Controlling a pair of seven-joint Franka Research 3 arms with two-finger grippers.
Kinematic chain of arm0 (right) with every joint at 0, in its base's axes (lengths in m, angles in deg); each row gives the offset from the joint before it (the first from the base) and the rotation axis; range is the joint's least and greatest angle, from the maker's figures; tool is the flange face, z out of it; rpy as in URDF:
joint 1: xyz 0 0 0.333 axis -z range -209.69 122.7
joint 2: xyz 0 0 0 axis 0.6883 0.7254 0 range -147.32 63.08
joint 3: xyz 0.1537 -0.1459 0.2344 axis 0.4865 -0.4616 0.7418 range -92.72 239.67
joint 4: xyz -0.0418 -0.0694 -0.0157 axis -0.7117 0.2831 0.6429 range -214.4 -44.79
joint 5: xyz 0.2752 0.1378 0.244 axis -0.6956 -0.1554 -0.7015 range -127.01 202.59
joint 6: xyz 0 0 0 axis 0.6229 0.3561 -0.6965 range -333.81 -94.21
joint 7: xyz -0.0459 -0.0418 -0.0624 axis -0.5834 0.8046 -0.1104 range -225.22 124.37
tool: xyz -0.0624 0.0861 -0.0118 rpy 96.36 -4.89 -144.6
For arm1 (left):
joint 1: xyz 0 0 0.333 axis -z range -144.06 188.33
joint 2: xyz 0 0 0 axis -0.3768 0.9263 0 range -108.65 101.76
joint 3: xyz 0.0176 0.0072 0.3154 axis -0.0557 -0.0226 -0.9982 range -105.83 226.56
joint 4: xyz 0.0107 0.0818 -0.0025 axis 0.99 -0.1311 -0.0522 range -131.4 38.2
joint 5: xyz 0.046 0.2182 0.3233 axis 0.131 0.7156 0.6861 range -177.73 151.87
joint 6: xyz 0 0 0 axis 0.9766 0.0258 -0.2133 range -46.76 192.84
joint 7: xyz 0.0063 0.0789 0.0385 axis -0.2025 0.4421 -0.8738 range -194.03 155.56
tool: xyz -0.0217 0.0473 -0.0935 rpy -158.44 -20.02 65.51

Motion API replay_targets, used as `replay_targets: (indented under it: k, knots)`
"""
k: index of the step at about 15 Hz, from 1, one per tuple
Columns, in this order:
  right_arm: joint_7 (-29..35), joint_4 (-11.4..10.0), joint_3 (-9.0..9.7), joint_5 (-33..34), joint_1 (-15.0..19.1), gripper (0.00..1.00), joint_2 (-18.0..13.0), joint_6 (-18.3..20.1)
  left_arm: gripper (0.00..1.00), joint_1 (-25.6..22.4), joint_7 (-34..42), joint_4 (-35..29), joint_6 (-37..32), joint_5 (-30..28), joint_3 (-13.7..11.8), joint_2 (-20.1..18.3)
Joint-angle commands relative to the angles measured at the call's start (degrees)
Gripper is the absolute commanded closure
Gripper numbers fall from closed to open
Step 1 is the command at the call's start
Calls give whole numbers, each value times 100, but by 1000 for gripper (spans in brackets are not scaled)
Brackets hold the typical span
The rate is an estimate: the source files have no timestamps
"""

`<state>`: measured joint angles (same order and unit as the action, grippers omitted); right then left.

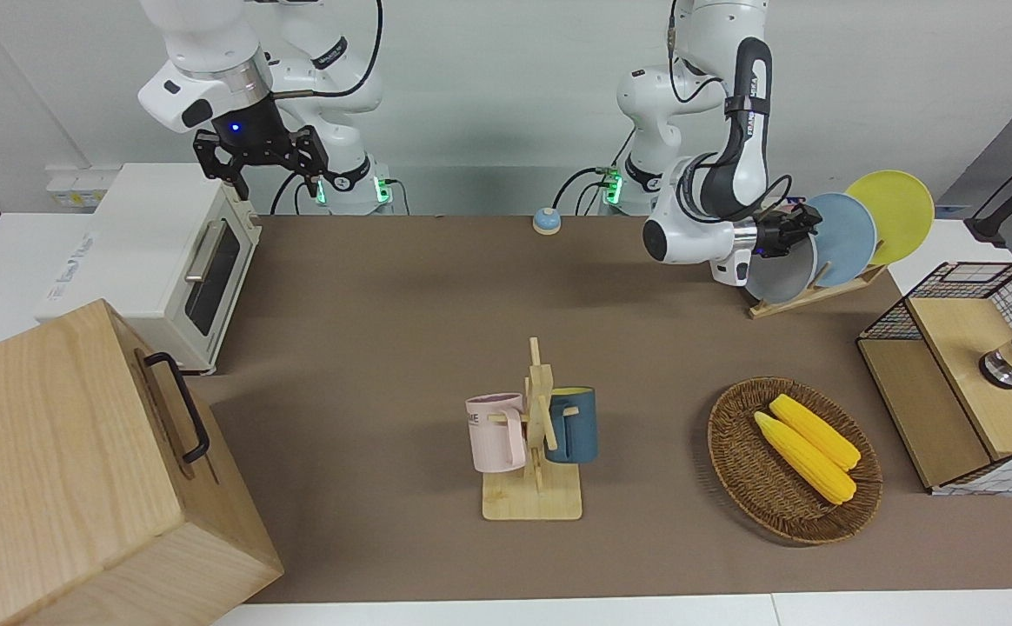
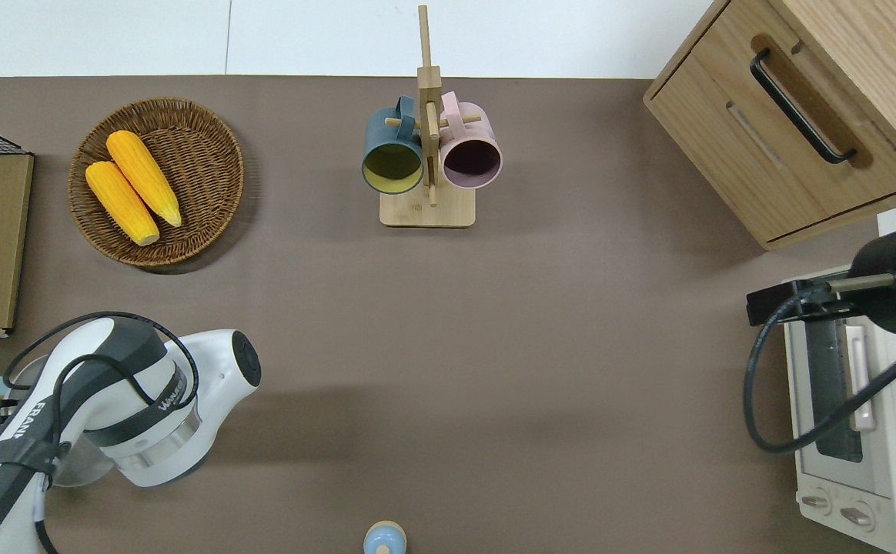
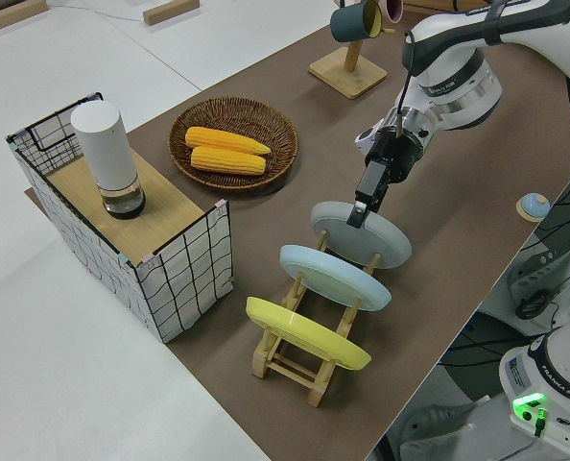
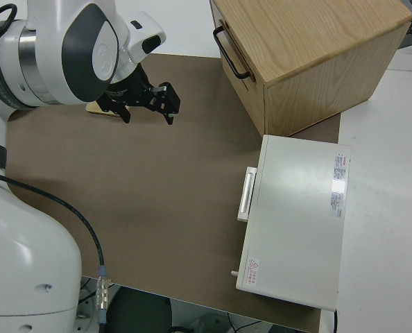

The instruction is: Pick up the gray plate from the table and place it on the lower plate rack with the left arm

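Observation:
The gray plate (image 3: 373, 242) leans in the lowest slot of the wooden plate rack (image 3: 297, 362), at the left arm's end of the table. My left gripper (image 3: 362, 215) is shut on the plate's upper rim. In the front view the same gripper (image 1: 800, 228) sits at the top edge of the gray plate (image 1: 782, 276), with the rack (image 1: 806, 297) under it. A light blue plate (image 3: 335, 277) and a yellow plate (image 3: 306, 334) fill the higher slots. The overhead view shows this gripper at the left edge, beside the arm. My right gripper (image 1: 268, 170) is parked and open.
A wicker basket (image 1: 732, 452) with two corn cobs lies farther from the robots than the rack. A wire crate (image 3: 184, 264) carrying a white cylinder stands beside the rack. A mug stand (image 1: 534, 435), a toaster oven (image 1: 167, 261), a wooden cabinet (image 1: 80, 469) and a small blue bell (image 1: 546, 221) are also here.

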<state>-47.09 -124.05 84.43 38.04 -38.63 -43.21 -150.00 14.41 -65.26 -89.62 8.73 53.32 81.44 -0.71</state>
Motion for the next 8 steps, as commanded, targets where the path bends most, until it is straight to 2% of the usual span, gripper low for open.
replay_targets:
  k: [1, 2, 3, 5, 6, 8]
  knots:
    - [-8, 35, 29, -43, 41, 11, -14, 83, 1000, 69, -82, 163, -194, 64, -24, 149]
    - [1, 35, 38, -43, 41, 11, -14, 83, 812, 61, -56, 189, -194, 46, -24, 166]
    - [1, 35, 38, -43, 41, 13, -14, 83, 758, 69, -38, 198, -194, 37, -24, 201]
    - [-8, 35, 29, -43, 41, 13, -14, 74, 366, 61, -3, 242, -194, 55, -24, 236]
    - [1, 35, 38, -43, 41, 13, -14, 83, 4, 61, 6, 251, -194, 81, -24, 263]
    - [1, 35, 29, -43, 41, 11, -14, 83, 0, 69, 41, 303, -203, 81, -33, 263]
